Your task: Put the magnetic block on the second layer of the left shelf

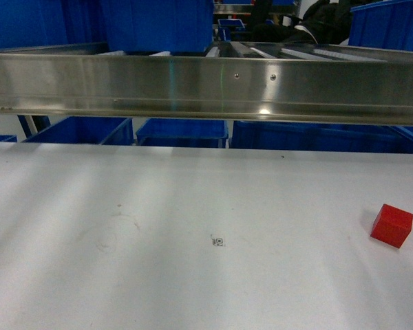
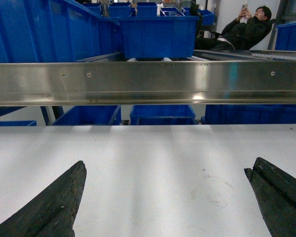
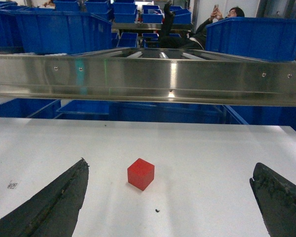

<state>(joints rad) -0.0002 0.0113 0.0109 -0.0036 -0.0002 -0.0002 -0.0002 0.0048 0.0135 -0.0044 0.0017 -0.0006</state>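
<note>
The magnetic block is a small red cube resting on the white table at the far right of the head view. In the right wrist view the magnetic block lies on the table just ahead of my right gripper, left of centre between its widely open fingers, touching neither. My left gripper is open over bare table, with nothing between its fingers. The left shelf second layer is the steel rack tier across the back, bearing a large blue crate. Neither gripper shows in the head view.
The steel front rail overhangs the table's far edge. Roller rails run back behind it. More blue bins sit below the rail, and another crate stands on the right. A person sits far behind.
</note>
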